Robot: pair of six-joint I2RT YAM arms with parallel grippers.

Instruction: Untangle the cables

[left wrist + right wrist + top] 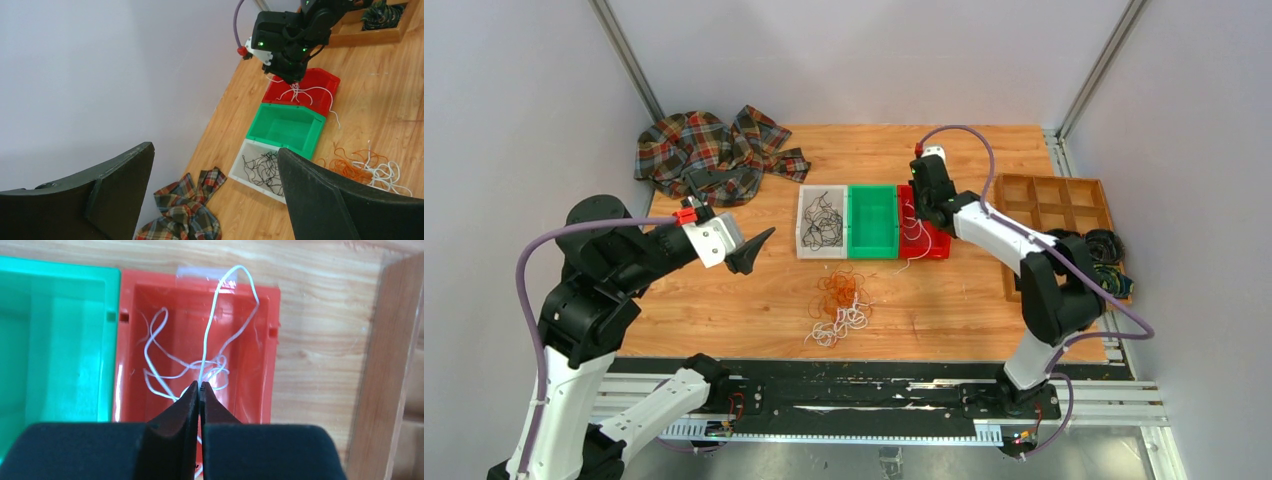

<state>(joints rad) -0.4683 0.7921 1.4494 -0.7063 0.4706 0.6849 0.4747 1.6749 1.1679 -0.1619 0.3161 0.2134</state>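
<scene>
A tangled pile of orange-brown cables (pixel 836 292) and white cables (pixel 844 322) lies on the table in front of three bins. Black cables (pixel 822 222) lie in the white bin (pixel 804 247). The green bin (pixel 872 250) shows nothing inside. My right gripper (pixel 918 220) is over the red bin (pixel 939 243), shut on a white cable (pixel 207 340) whose loops lie in that bin (pixel 272 345). One white strand trails over the bin's front edge. My left gripper (pixel 759 245) is open and empty, raised left of the bins; it also shows in the left wrist view (pixel 215 148).
A plaid cloth (pixel 714 155) lies at the back left. A wooden compartment tray (pixel 1049 215) stands at the right, with dark coiled cords (pixel 1104 245) in its near part. Walls close in the table at the left, back and right.
</scene>
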